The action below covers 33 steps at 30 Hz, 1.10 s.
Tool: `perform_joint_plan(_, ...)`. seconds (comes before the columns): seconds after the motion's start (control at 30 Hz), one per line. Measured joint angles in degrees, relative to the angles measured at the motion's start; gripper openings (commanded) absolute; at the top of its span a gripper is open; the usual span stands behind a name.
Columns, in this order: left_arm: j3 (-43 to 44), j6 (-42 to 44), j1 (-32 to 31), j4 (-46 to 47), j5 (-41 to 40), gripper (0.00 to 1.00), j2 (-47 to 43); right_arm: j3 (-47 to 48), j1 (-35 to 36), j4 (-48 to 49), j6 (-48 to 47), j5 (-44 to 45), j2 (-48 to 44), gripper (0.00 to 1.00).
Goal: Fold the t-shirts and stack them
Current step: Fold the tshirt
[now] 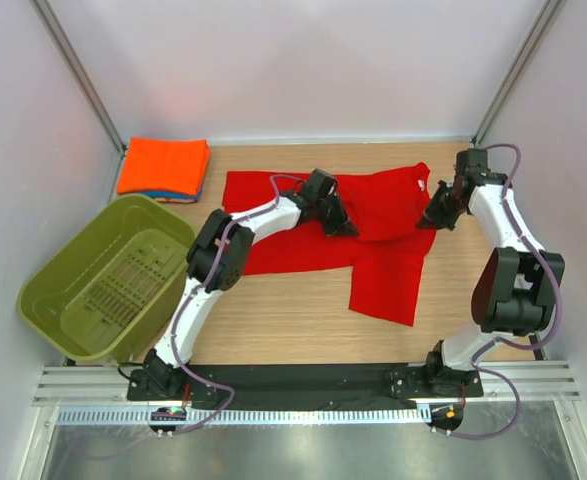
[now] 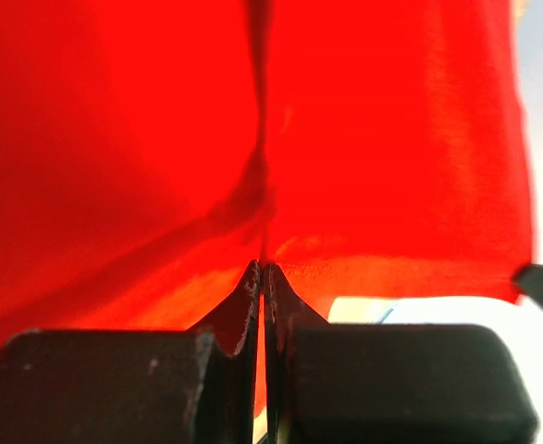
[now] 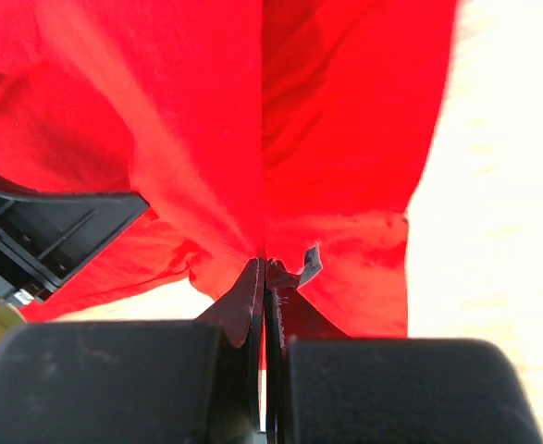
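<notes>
From above, the deep red t-shirt (image 1: 373,235) lies spread over the middle and right of the wooden counter (image 1: 293,325), with one part reaching toward the near edge. The left pincer (image 1: 345,228) rests on the middle of the shirt. The right pincer (image 1: 435,218) sits at the shirt's far right edge. This view does not show how either pincer's jaws stand.

The wrist views settle that. On the left wrist camera the fingertips are pressed together on a ridge of red cloth that runs up and away from them. On the right wrist camera the tips are likewise closed on a pinch of the same shirt, with a small pale tab just beside them. A black part of the left arm (image 3: 49,231) lies over the cloth at the left.

Only the top view shows the rest. A folded orange t-shirt (image 1: 165,165) lies on a blue t-shirt (image 1: 163,196) at the far left corner. An olive-green basket (image 1: 103,280) stands tilted at the left edge. White walls (image 1: 303,60) close in the counter, and a metal rail (image 1: 303,385) carries the arm bases.
</notes>
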Motion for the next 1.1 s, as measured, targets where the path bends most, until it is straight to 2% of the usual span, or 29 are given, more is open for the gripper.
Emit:
perform_joint_plan(0.17, 0.00, 2.16, -0.15, -6.08, -2.47, 0.00, -2.54, -0.70, -0.33, -1.92, 1.75, 1.53, -3.63, 0.01)
perform_joint_plan(0.47, -1.44, 4.11, -0.44, -9.60, -3.80, 0.00, -4.07, -14.03, -0.31, 1.92, 4.66, 2.36, -6.64, 0.02)
perform_joint_plan(0.5, -1.73, 4.24, -0.44, -9.92, -3.80, 0.04, -4.07, -14.64, -0.31, 2.25, 4.74, 2.29, -6.40, 0.06)
perform_joint_plan(0.53, -1.90, 4.37, -0.46, -10.49, -3.82, 0.11, -4.07, -14.84, -0.28, 2.60, 4.79, 2.25, -6.08, 0.10)
perform_joint_plan(0.57, -1.95, 4.52, -0.48, -11.19, -3.87, 0.19, -4.07, -14.84, -0.28, 3.08, 4.74, 2.23, -5.66, 0.21)
perform_joint_plan(0.6, -1.95, 4.94, -0.48, -11.87, -4.28, 0.26, -4.07, -14.78, -0.28, 3.54, 4.87, 2.40, -5.27, 0.26)
perform_joint_plan(0.63, -1.90, 5.31, -0.46, -12.68, -4.70, 0.27, -4.07, -14.45, -0.33, 3.63, 4.39, 2.64, -4.81, 0.32)
perform_joint_plan(0.77, -1.42, 6.88, 0.09, -16.57, -6.16, 0.32, -4.07, -10.62, -0.66, 2.75, 3.65, 4.00, -3.43, 0.39)
perform_joint_plan(0.93, 1.29, 9.57, 3.13, -20.24, -7.52, 0.33, -4.07, -0.66, -3.43, 6.82, 1.42, 2.51, 0.94, 0.37)
perform_joint_plan(1.1, 6.21, 13.14, 11.78, -21.24, -8.48, 0.33, -4.07, 8.09, -7.23, 14.25, 0.44, -2.19, 10.97, 0.35)
